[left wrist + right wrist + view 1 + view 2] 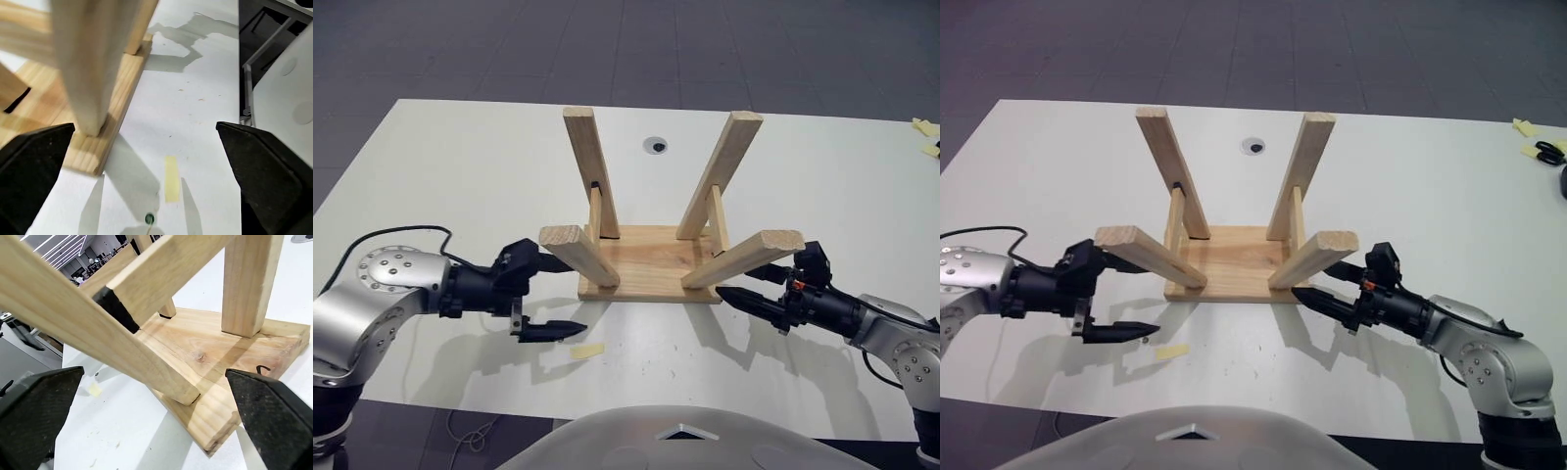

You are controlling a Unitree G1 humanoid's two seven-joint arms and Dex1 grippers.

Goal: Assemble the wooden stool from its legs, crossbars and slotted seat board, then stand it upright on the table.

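The wooden stool lies upside down on the white table, its seat board (pixel 651 264) flat and four legs pointing up. Short crossbars (pixel 596 215) (pixel 716 220) join the legs on each side. My left gripper (pixel 563 296) is open at the board's front left corner. The front left leg (pixel 579 255) stands beyond its black fingers (pixel 34 166), with no contact visible. My right gripper (pixel 736 284) is open at the front right corner, and the front right leg (pixel 98 328) and the board's edge (pixel 230 411) lie between its fingers (pixel 274 416).
A small strip of yellow tape (pixel 588 352) lies on the table in front of the stool, close to my left gripper. A dark round hole (pixel 656 146) sits in the tabletop behind the stool. Yellow scraps (pixel 925 127) lie at the far right edge.
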